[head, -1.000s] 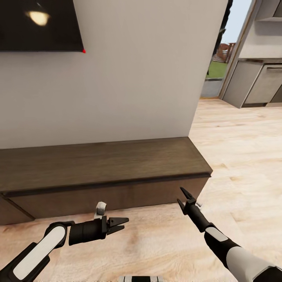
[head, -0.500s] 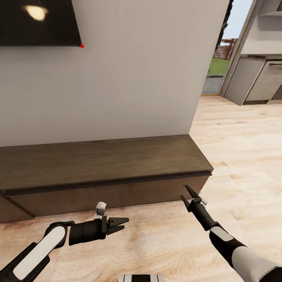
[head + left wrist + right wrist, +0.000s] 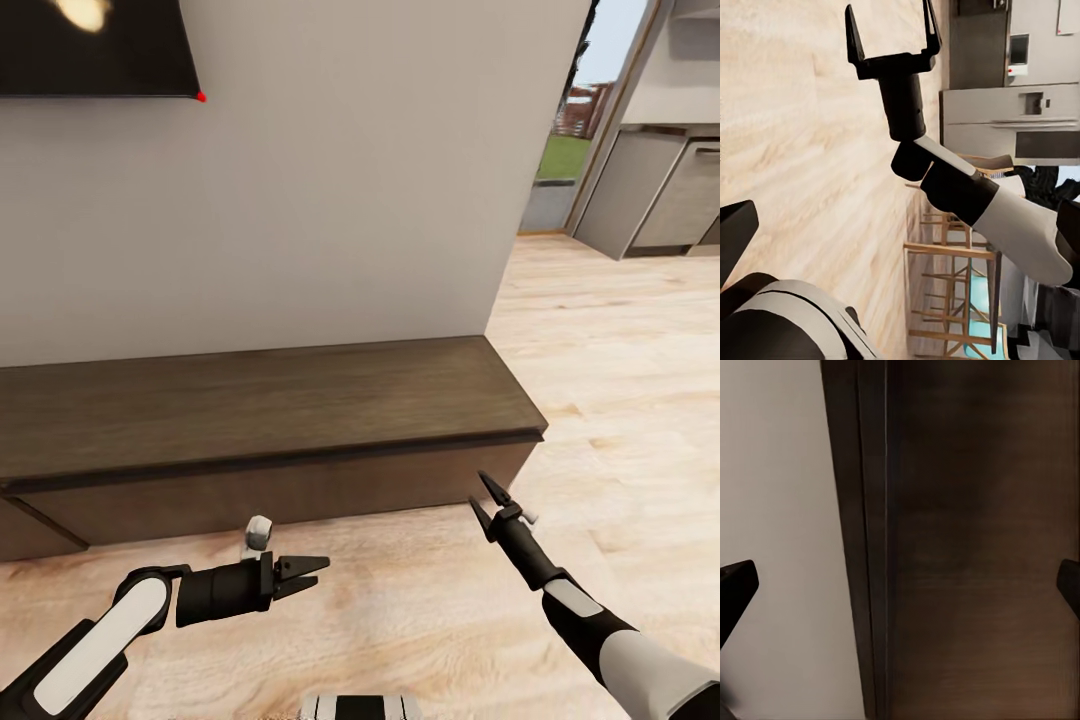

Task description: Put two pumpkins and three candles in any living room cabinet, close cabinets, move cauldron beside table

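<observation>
Cabinet (image 3: 270, 410) drawers closed; right gripper (image 3: 487, 502) fingers apart beside it.

Along the foot of the wall (image 3: 330, 180), the cabinet (image 3: 260, 410) — its right end stopping at the wall's corner. Above its left part, on the wall, a screen (image 3: 95, 45). In front of the cabinet, floor (image 3: 420, 600), with the left gripper (image 3: 310, 574) low before the drawer fronts, the right gripper (image 3: 484, 502) near the cabinet's right front corner, fingertips parted. Further right, past the corner — kitchen units (image 3: 660, 190) well behind.
</observation>
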Available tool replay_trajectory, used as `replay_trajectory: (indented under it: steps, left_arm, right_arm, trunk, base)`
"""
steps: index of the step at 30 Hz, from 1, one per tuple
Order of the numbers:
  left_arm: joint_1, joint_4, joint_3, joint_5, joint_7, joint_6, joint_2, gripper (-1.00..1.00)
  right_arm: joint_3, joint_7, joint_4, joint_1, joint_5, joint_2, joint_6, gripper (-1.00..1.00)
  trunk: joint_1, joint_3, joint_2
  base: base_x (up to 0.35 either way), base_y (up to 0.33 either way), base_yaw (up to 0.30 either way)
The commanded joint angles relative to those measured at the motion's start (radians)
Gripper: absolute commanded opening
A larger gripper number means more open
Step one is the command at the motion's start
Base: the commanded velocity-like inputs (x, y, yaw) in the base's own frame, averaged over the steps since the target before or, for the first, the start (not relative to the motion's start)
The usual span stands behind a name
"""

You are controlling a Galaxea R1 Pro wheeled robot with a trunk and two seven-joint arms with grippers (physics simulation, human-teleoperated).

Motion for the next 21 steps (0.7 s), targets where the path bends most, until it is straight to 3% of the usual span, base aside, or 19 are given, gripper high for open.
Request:
replay_trajectory:
  steps: [1,5,9,14,21]
  left_arm:
    - [-0.001,0.0,-0.001,0.0,-0.003,0.002,0.001,1.0]
    - [-0.001,0.0,-0.002,0.0,-0.003,0.001,0.0,1.0]
    - [-0.001,0.0,-0.002,0.0,-0.003,0.001,-0.005,1.0]
    - [-0.001,0.0,0.0,0.0,-0.003,0.0,-0.007,1.0]
    - [-0.001,0.0,0.0,0.0,-0.003,-0.001,-0.008,1.0]
  right_arm:
    - [0.006,0.003,0.0,-0.001,-0.011,-0.001,0.009,1.0]
    - [0.007,0.003,-0.002,-0.001,-0.01,-0.001,0.008,1.0]
    - [0.007,0.003,-0.005,-0.001,-0.008,-0.001,0.007,1.0]
    - [0.006,0.003,-0.008,-0.001,0.041,0.0,0.007,1.0]
    - [0.006,0.003,-0.009,-0.001,0.052,-0.001,0.007,1.0]
  trunk:
    - [0.0,-0.005,-0.001]
    - [0.002,-0.02,-0.002]
    - [0.002,-0.02,-0.002]
    - [0.002,-0.02,-0.002]
    - [0.002,-0.02,-0.002]
  base:
    - [0.0,0.0,0.0]
    - [0.0,0.0,0.0]
    - [0.0,0.0,0.0]
    - [0.0,0.0,0.0]
    - [0.046,0.0,0.0]
